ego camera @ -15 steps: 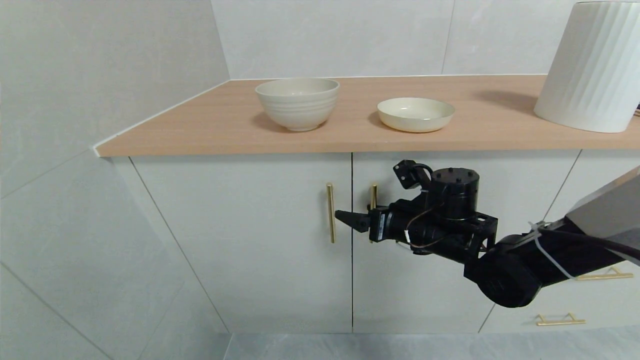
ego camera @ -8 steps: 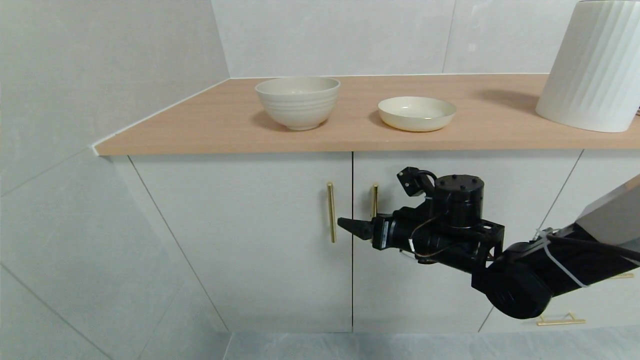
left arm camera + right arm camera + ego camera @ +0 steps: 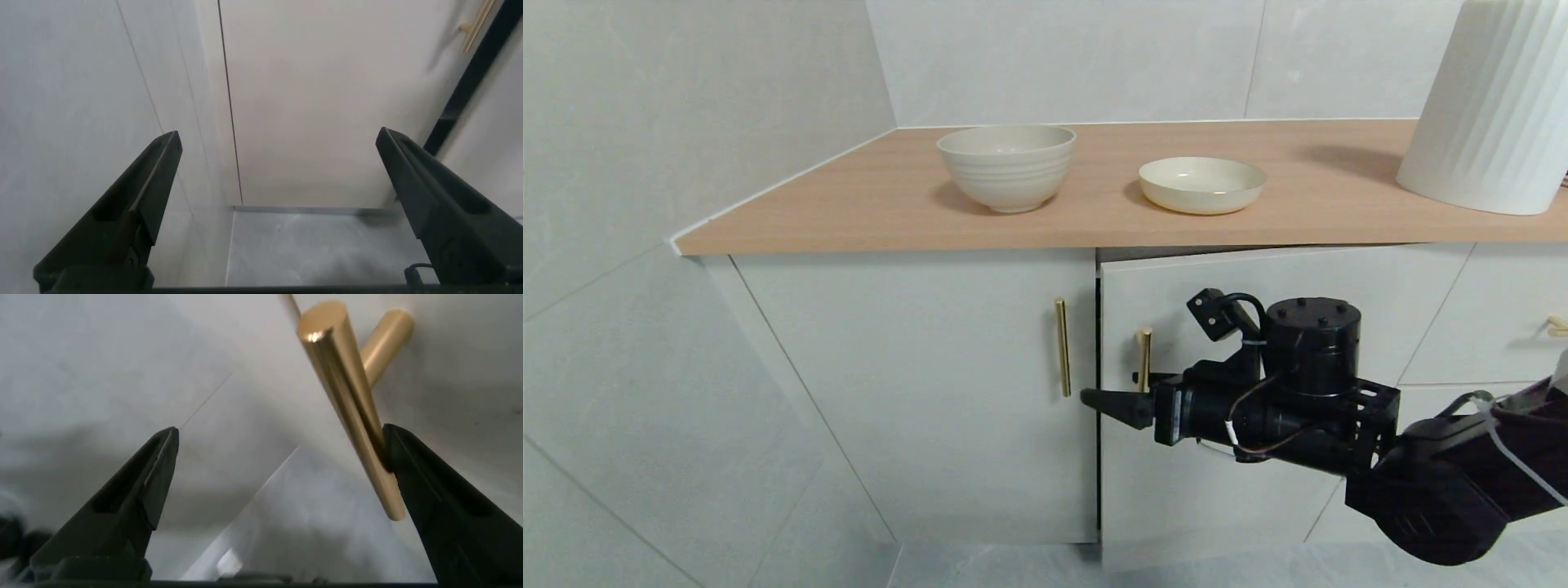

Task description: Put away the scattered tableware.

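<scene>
In the head view, a wooden counter point(image 3: 890, 212) is seen running from the tiled corner at the left to the picture's right edge. The bowl point(image 3: 1006, 167) is set upright near the corner end, and the shallow dish point(image 3: 1201, 184) stands apart from it to the right; open wood is left between the two and in front of both, up to the counter's front edge. A ribbed white container point(image 3: 1486, 106) is placed at the far right. Below the counter, the left door point(image 3: 915, 392) is shut flush, while the right door point(image 3: 1258, 278) is swung slightly outward, so that a dark slit is shown along its top and its inner edge. The left handle point(image 3: 1062, 347) and the right handle point(image 3: 1144, 359) are mounted upright, close together on either side of that slit. The right arm is held nearly level from the lower right, and the right gripper point(image 3: 1115, 406) is pointed leftward at the foot of the right handle. Bare floor point(image 3: 996, 567) is left below the doors.

In the left wrist view, the left gripper point(image 3: 278, 204) is seen with its jaws spread wide and nothing between them, aimed at a pale door panel and the floor beneath it.

In the right wrist view, detail hidden from the head view is given: the jaws are spread wide, the brass bar is taken between them, and it is laid against one of the fingers point(image 3: 433, 506) without being pinched
</scene>
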Motion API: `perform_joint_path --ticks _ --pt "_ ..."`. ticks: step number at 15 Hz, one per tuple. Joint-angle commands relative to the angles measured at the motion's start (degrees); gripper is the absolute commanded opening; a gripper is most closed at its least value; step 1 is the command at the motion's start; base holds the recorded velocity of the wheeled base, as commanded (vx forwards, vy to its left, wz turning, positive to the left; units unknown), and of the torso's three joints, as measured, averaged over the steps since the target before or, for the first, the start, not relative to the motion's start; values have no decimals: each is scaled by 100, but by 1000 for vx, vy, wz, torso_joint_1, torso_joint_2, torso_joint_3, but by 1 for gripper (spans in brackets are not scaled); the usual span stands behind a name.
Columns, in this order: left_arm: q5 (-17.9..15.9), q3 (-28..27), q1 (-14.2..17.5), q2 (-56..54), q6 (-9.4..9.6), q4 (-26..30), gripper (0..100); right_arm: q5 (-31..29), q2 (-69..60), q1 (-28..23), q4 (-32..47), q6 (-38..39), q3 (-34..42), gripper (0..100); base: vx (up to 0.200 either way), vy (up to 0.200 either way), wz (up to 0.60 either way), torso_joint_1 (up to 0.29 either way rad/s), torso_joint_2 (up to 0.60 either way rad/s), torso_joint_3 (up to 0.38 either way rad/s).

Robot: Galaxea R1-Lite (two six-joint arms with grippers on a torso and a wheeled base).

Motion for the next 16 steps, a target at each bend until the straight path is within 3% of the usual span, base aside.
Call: perform_joint_path --ticks 1,10,12,13,14,16 --pt "2 2 6 0 -6 -1 100 140 -469 25 -3 1 359 100 0 0 0 0 0 0" --pt "2 2 -3 0 3 -1 100 439 -1041 385 -117 -8 1238 100 0 0 0 0 0 0" --pt "-25 2 -3 0 161 -10 100 439 -1032 385 -398 10 1423 100 0 0 0 0 0 0" --pt "-34 2 6 0 328 -28 100 439 -1023 394 -556 19 1511 100 0 0 0 0 0 0" --pt "-157 -191 -3 0 416 -45 100 439 -1067 438 -635 10 1651 100 0 0 0 0 0 0" --pt "-763 -1131 -12 264 355 139 100 430 -1199 526 -794 -8 1889 100 0 0 0 0 0 0"
